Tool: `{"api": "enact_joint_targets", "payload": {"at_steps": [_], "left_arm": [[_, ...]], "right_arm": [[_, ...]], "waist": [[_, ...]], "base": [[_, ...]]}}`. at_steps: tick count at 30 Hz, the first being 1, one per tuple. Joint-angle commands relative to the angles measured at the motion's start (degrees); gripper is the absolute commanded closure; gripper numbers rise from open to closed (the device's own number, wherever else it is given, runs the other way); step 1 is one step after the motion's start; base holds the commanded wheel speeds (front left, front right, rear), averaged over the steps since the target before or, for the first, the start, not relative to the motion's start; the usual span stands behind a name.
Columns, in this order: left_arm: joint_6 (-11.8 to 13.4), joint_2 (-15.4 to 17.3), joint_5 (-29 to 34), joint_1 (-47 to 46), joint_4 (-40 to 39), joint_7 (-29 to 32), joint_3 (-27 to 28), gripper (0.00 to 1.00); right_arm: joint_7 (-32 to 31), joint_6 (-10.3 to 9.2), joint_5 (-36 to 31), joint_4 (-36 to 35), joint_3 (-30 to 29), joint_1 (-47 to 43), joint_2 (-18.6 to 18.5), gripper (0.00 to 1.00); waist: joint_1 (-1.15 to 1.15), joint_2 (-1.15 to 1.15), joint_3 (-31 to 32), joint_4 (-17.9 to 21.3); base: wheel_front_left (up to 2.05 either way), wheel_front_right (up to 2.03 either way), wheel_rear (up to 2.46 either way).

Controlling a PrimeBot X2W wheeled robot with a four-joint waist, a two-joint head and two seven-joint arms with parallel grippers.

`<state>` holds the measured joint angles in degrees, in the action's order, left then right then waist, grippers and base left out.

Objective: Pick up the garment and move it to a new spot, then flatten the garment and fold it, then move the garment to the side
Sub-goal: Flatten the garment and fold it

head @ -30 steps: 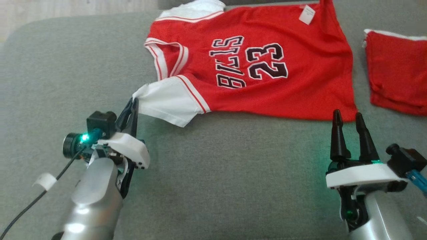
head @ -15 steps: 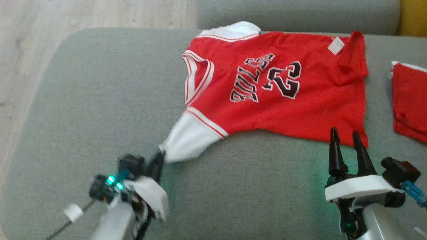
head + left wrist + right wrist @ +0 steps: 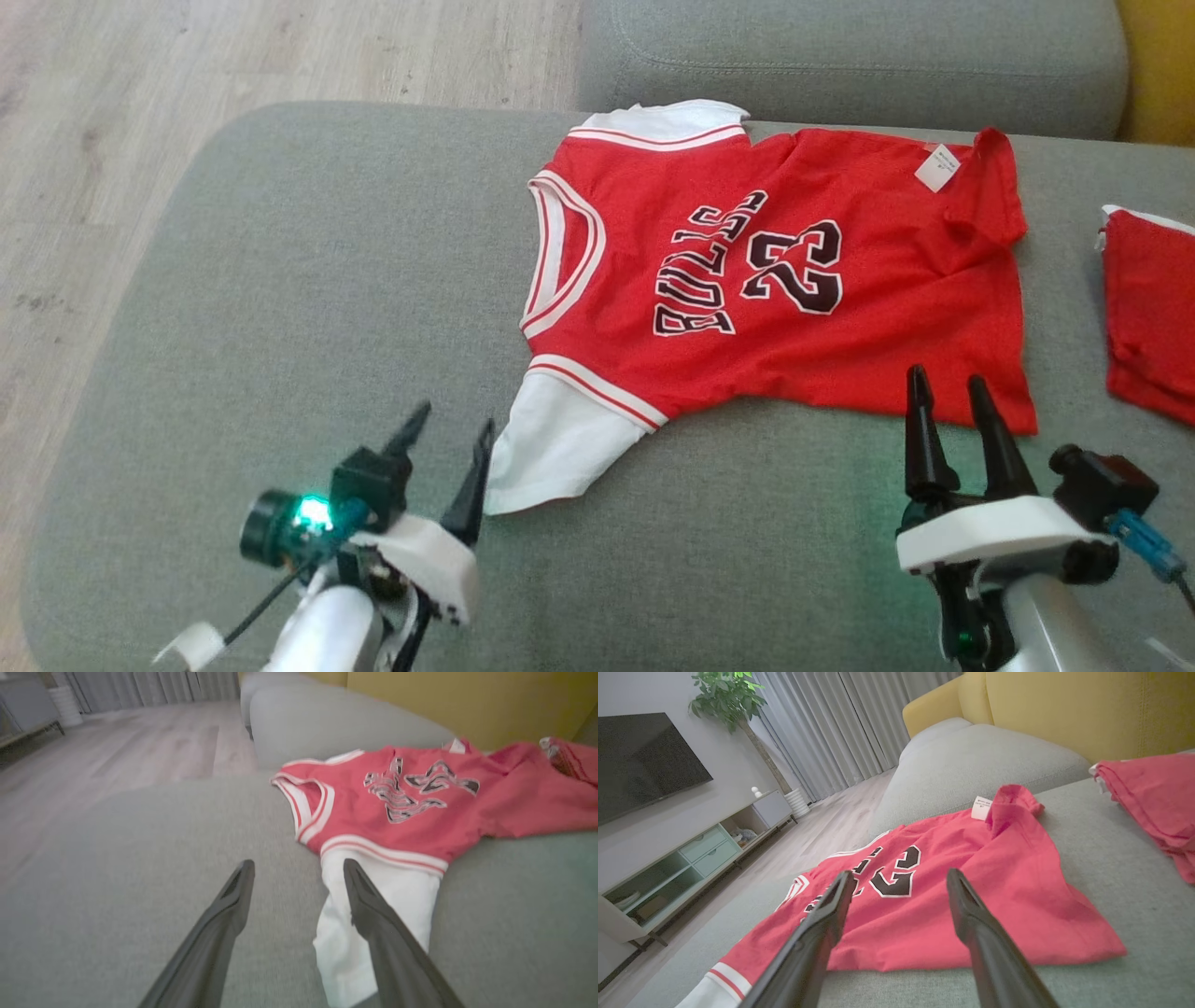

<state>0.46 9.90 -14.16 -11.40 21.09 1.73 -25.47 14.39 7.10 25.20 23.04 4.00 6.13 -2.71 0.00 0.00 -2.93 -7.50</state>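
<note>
Left hand (image 3: 456, 417) has just let go of white sleeve (image 3: 551, 448); fingers spread, empty, beside its edge. Red basketball jersey with white sleeves (image 3: 794, 308) lies spread on grey fabric sofa seat (image 3: 280, 327). Right hand (image 3: 945, 375) open, near hem. Judgement: flattening nearly done, folding next.

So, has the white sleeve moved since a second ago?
Yes. Against the collar, the sleeve has swung toward the robot and lies flat; the open left fingers have let it go.

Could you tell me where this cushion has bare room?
Bare: the cushion left of the jersey, and the front strip between left gripper and right gripper. Crowded: the right end, where a second red garment lies beside the jersey.
</note>
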Motion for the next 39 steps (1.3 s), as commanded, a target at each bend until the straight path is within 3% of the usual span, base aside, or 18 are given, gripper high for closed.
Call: {"api": "enact_joint_targets", "payload": {"at_steps": [1, 9, 18, 29, 39], "left_arm": [[1.0, 0.4, 0.0, -3.3, -2.8, -1.8, 2.8, 0.0], [4.1, -0.9, -0.5, -3.7, -4.8, -13.3, 6.2, 0.0], [4.2, -2.3, -0.6, -2.4, -2.8, -16.5, 6.8, 0.0], [2.7, -3.7, 0.0, -4.5, -1.3, -16.7, 6.7, 0.0], [1.9, -4.2, 0.5, -4.9, 0.0, -16.7, 7.5, 0.0]], "right_arm": [[0.6, 0.39, 0.1, -2.5, 1.5, 0.8, -0.2, 0.0], [0.6, 0.39, -1.1, -5.9, 1.4, 0.0, -0.2, 0.0], [0.6, 0.39, -6.4, -6.9, -0.2, 0.5, -0.2, 0.0], [-4.4, 0.39, -19.0, 9.1, -15.4, 9.3, -0.2, 0.0], [-5.1, 0.39, -26.0, 22.5, -26.1, 15.2, -0.2, 0.0]], "waist": [[0.0, 0.0, 0.0, 0.0], [0.0, 0.0, -0.2, 0.3], [0.0, 0.0, -2.4, 0.8], [0.0, 0.0, -6.0, -0.7], [0.0, 0.0, -6.9, -1.9]], "base": [[0.0, 0.0, 0.0], [0.0, 0.0, 0.0], [0.0, 0.0, 0.0], [0.0, 0.0, 0.0], [0.0, 0.0, 0.0]]}}
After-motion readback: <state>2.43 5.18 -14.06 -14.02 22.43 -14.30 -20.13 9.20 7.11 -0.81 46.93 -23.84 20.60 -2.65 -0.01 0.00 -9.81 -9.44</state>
